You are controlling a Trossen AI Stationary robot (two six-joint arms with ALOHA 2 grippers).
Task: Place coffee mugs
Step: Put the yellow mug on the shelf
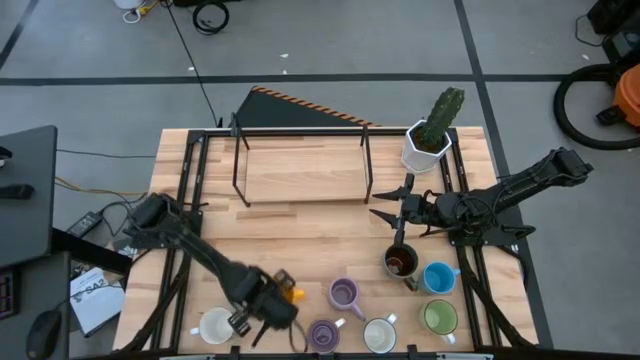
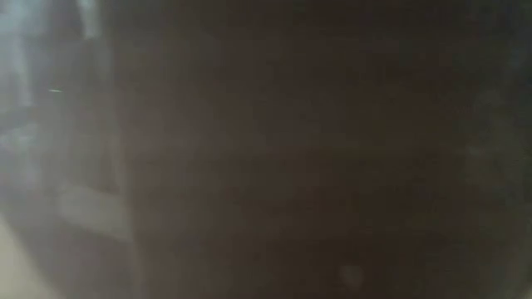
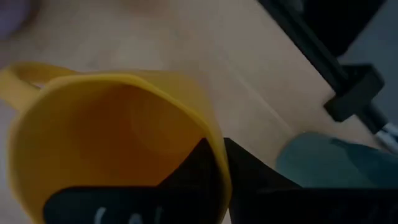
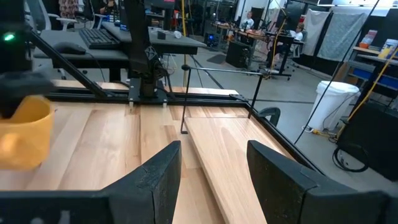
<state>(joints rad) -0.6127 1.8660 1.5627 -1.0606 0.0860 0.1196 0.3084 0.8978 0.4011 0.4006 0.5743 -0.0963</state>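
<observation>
Left gripper [image 3: 217,162] on orange mug's [image 3: 112,143] rim

Orange mug [image 1: 287,291], blue mug [image 1: 438,278], green mug [image 1: 439,317]. Two purple mugs [image 1: 344,293], pale wood bench [image 1: 300,175].

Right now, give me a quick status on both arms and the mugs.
Left gripper shut on the orange mug, near table edge. Right gripper open, empty, above the brown mug. Six other mugs wait along the front. Nothing blocking.
</observation>
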